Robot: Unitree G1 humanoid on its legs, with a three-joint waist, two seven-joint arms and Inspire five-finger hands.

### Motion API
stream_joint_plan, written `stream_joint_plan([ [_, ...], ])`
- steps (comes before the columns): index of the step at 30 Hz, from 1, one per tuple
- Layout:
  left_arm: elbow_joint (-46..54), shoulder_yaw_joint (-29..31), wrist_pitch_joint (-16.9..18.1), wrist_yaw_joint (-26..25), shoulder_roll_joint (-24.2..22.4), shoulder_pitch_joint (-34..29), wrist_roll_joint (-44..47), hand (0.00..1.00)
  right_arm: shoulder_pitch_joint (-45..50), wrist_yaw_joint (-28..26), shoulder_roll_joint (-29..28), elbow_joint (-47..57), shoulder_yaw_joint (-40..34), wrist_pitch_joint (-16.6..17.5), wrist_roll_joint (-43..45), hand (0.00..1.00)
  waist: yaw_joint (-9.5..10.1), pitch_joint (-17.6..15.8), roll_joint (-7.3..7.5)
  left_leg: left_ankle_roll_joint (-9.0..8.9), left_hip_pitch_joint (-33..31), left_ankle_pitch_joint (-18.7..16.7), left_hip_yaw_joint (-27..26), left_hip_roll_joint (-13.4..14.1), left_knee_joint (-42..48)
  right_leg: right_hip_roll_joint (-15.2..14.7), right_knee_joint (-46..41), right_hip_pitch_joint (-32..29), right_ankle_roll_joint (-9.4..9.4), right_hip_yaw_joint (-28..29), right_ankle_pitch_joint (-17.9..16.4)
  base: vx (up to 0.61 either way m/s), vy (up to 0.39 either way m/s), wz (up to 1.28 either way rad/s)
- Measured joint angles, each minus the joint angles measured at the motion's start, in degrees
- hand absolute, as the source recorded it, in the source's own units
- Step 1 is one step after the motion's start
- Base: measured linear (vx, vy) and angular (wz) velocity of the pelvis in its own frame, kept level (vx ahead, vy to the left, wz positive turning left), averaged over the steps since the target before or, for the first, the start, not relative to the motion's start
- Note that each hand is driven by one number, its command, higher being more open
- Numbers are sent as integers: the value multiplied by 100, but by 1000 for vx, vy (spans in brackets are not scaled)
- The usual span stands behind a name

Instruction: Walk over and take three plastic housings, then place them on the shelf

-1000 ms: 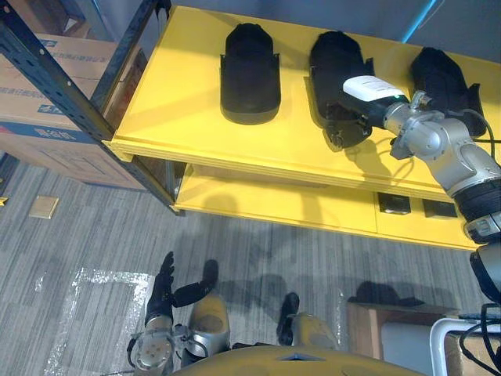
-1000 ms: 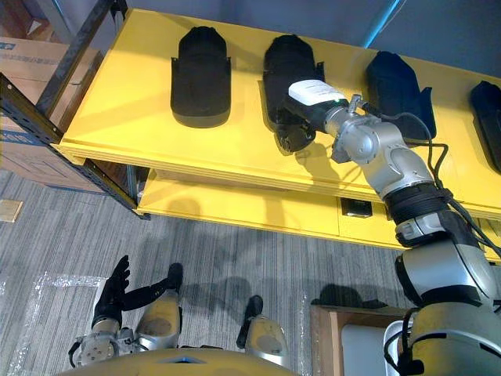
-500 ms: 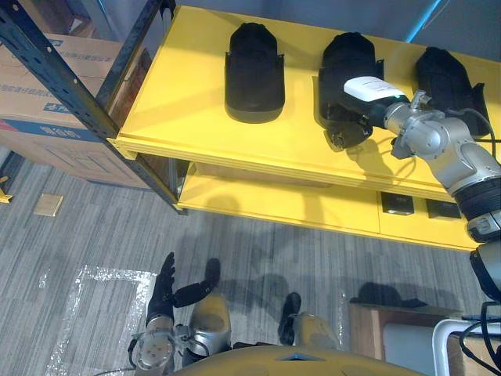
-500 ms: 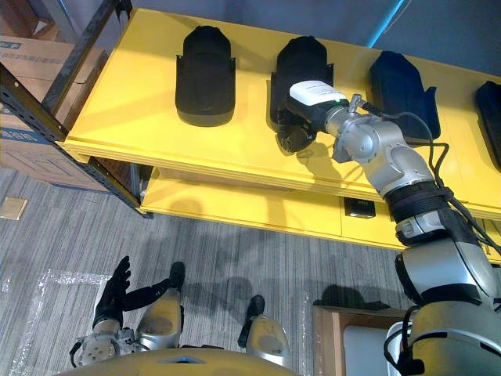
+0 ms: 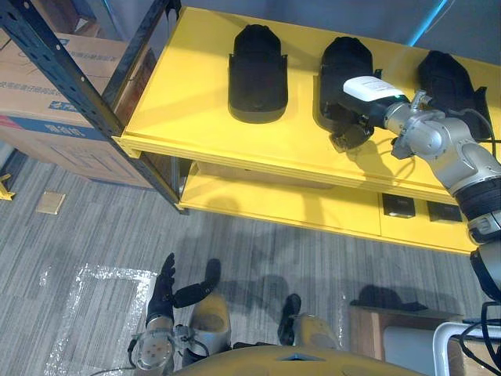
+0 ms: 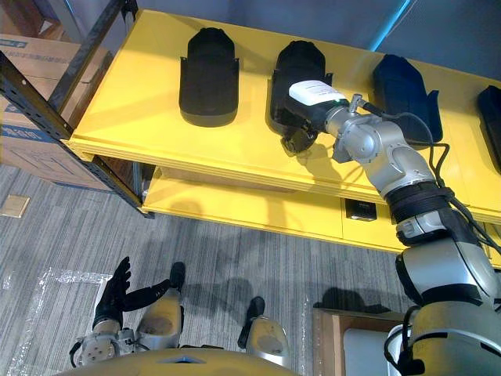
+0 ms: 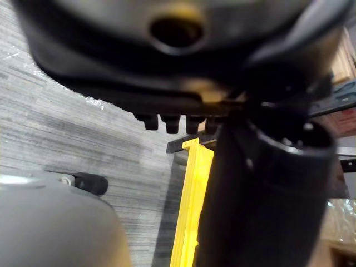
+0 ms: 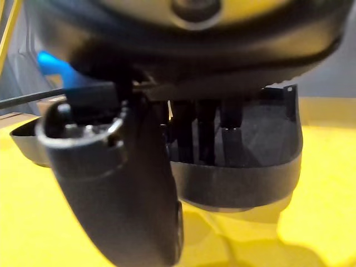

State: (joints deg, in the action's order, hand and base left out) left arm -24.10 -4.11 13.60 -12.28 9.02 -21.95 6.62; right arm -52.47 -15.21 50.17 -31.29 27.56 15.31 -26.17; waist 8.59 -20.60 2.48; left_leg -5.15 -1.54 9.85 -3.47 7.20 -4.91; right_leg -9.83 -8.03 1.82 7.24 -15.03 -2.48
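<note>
Three black plastic housings lie in a row on the yellow shelf top (image 5: 188, 110): a left one (image 5: 257, 74), a middle one (image 5: 344, 63) and a right one (image 5: 442, 74). A fourth housing (image 6: 493, 110) shows at the far right edge. My right hand (image 5: 350, 127) rests at the near end of the middle housing (image 8: 245, 167), its white-covered back facing up. The hand hides how it meets the rim. My left hand (image 5: 162, 290) hangs low over the floor, open and holding nothing.
A dark steel rack post (image 5: 70, 78) stands at the shelf's left corner, with cardboard boxes (image 5: 39, 94) behind it. A lower yellow shelf (image 5: 274, 202) juts out beneath. Grey carpet (image 5: 258, 251) lies in front, and a wooden box (image 5: 376, 325) sits at lower right.
The whole picture has shifted slightly, so the camera moved. My right hand stays at the middle housing's near end; that housing has slid slightly toward the shelf's front edge, and the others keep their places on the shelf.
</note>
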Motion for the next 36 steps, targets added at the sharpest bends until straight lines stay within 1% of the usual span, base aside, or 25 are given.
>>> stream_joint_plan([
  [4, 1, -2, 0, -7, 0, 0, 0, 100, 10, 79, 0, -2, 0, 8, -36, 100, 13, 0, 0, 5, 0, 0, 1, 0, -2, 0, -2, 1, 0, 0, 0, 0, 0, 0],
  [10, 3, -3, 0, -24, 0, 0, 1, 100, 56, 348, 0, -2, -1, -31, -51, 100, 17, 0, 0, 5, 0, 5, 2, -1, -2, 0, -2, 4, -1, 0, 0, 0, 0, 0],
  [14, 3, -3, 1, -23, 0, -1, 1, 100, 101, 625, 0, -2, -6, -142, -78, 100, 27, 0, 0, 8, 0, 3, 2, -2, -14, 0, -3, 4, -2, 4, -1, 0, 0, 0],
  [15, 2, -4, 2, -23, 0, -1, 1, 100, 105, 718, 0, 4, -16, -174, -234, 100, 27, 0, 0, 8, 1, 3, 3, -2, -14, 0, -3, 5, -2, 8, -1, 0, 0, 0],
  [17, 3, -6, 3, -23, 0, 0, 1, 100, 129, 730, 0, 21, -81, -238, -287, 100, 31, 0, 0, 9, 1, 2, 2, -2, -15, 0, -2, 5, -2, 14, -1, 0, 0, 0],
  [19, 2, -8, 4, -26, 1, -5, 1, 100, 259, 703, 0, 179, -279, -430, -290, 100, 36, 0, 1, 8, 1, 2, -2, -3, -16, -1, 0, 0, -2, 26, -1, 0, 0, 0],
  [21, 3, -9, 4, -28, 2, -5, 1, 100, 352, 662, 0, 317, -401, -523, -299, 100, 30, 1, 2, 5, 6, 2, -15, -2, -16, 0, 0, -6, -2, 42, -1, 0, 0, -4],
  [23, 2, -8, 4, -37, 3, -11, 2, 100, 521, 483, 4, 606, -570, -601, -287, 100, 9, 2, 4, -3, 12, 0, -60, -2, -15, 0, -1, -28, 0, 86, 1, 0, 0, -10],
  [24, 2, -7, 4, -37, 5, -12, 2, 100, 616, 259, 6, 804, -636, -637, -285, 100, -18, 3, 5, -4, 13, -1, -93, -1, -15, -1, -1, -45, 4, 115, 4, 1, -1, -10],
  [25, 2, -7, 3, -37, 8, -12, 1, 100, 669, 151, 6, 898, -663, -647, -284, 100, -37, 5, 8, -4, 14, -1, -100, -1, -15, -2, -1, -47, 5, 122, 5, 6, -7, -8],
  [26, 2, -7, 3, -34, 22, -16, 0, 100, 748, -140, 6, 1061, -674, -641, -281, 100, -98, 9, 16, -4, 26, -2, -115, 0, -13, -2, -1, -47, 5, 136, 5, 7, -9, -6],
  [30, 1, -7, 3, -21, 48, -14, -6, 100, 1067, -684, 7, 1361, -679, -673, -284, 100, -110, 17, 28, -7, 110, -10, -203, 13, -17, 5, -4, -22, 5, 224, 5, -3, -12, -12],
  [33, -8, -4, 2, -6, 51, -19, -7, 100, 1204, -883, 7, 1516, -685, -745, -282, 100, -128, 30, 47, -5, 112, -13, -232, 15, -17, 7, -1, -39, 12, 256, 10, -17, -7, -6],
  [36, -7, 3, 1, 15, 107, -34, -12, 100, 1351, -1056, 7, 1702, -688, -762, -282, 100, -137, 93, 131, 13, 109, -39, -253, 17, -18, 8, 10, -51, 13, 274, 11, -5, -3, -3],
])
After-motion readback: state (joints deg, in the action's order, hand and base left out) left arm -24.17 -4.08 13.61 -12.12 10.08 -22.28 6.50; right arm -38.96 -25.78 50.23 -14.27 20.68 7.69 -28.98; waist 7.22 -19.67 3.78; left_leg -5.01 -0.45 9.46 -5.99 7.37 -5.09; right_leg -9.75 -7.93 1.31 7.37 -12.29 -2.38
